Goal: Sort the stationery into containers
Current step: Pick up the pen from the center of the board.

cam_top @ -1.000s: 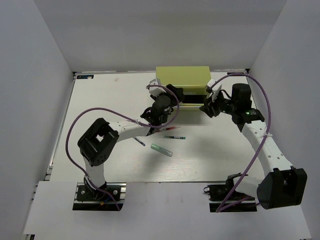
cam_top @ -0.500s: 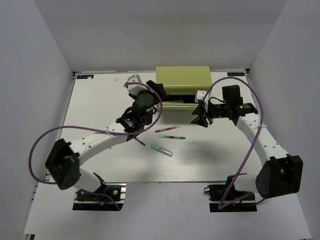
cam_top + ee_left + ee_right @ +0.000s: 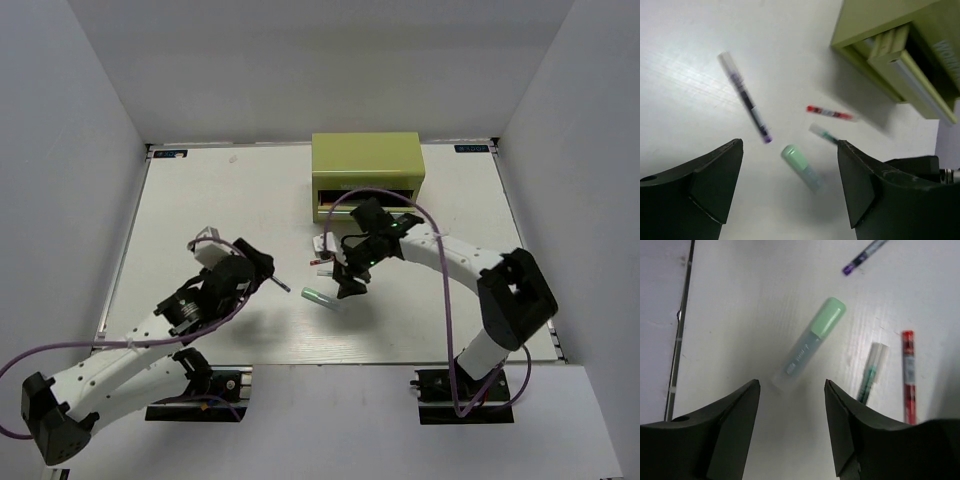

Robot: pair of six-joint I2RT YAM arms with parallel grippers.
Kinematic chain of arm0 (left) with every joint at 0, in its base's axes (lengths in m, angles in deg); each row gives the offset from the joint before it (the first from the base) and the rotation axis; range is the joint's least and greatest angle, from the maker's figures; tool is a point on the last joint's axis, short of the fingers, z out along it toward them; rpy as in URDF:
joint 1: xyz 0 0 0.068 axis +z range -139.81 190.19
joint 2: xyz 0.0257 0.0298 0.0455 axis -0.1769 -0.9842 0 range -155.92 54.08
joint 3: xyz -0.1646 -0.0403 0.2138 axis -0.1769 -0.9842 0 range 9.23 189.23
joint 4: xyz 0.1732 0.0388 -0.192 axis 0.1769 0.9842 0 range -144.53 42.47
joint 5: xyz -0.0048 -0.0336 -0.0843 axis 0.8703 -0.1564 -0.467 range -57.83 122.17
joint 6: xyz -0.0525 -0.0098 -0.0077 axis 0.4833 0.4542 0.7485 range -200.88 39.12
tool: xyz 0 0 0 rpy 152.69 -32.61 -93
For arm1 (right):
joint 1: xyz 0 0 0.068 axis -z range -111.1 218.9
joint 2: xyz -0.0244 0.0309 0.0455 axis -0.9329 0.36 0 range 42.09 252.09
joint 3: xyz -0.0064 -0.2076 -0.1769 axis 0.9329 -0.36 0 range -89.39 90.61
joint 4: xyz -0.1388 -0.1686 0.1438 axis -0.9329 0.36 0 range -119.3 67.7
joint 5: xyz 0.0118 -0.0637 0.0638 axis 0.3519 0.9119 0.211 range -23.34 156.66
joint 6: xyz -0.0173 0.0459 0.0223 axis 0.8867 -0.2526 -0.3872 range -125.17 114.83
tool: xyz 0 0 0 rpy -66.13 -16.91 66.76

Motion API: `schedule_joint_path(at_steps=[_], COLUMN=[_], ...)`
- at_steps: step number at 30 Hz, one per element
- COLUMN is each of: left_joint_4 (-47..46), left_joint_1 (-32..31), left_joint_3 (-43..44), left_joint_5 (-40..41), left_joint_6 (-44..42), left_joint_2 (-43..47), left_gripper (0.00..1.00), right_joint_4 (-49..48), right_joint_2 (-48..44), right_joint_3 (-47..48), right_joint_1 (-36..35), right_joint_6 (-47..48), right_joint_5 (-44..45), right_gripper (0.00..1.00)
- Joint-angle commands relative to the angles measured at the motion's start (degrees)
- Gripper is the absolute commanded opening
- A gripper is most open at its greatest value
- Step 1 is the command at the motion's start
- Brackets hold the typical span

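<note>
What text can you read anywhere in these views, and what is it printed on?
Nothing is legible.
Front of the tool chest above the open drawer: pale lettering, blurred and cut off.
Barrel of the green-capped marker: small print, blurred.
Far corners, blue stickers: too small.

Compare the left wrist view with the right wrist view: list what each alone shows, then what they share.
Left wrist only: the olive-green metal chest, drawer pulled out. Right wrist only: the table's dark edge strip. Both: the green-capped pale marker, thin red pen, thin green pen and purple-tipped clear pen, the last only as a tip in the right wrist view.
</note>
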Motion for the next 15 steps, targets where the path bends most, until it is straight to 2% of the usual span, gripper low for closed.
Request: schedule_joint_path(at_steps=[1, 7, 9, 10, 15], left_joint_4=[11.81, 18.15, 18.95, 19.56, 20.62], left_joint_1=[0.29, 0.29, 0.29, 0.29, 0.29], left_joint_3=[-2.38, -2.91, -2.91, -2.91, -2.91], left_joint_5=[-2.65, -2.65, -3.27, -3.79, -3.79], left_joint_6=[9.21, 12.55, 13.07, 13.08, 13.60], left_joint_2=[7.08, 10.18, 10.18, 10.18, 10.18], left_gripper=[0.86, 0.89, 0.89, 0.89, 0.89], right_joint_4=[-2.22, -11.18, -15.14, -16.11, -19.01], right_joint_2=[3.78, 6.51, 7.83, 8.27, 11.17], right_joint_3=[3.53, 1.78, 1.34, 1.25, 1.51], right_joint_1=[-4.27, -11.47, -13.58, -13.59, -15.35], right_joint_6=[-7.59, -19.43, -21.39, -24.45, -27.90], right_joint_5=[4.66, 14.50, 21.52, 23.02, 28.22], right_gripper=[0.61, 0.65, 0.65, 0.66, 0.66])
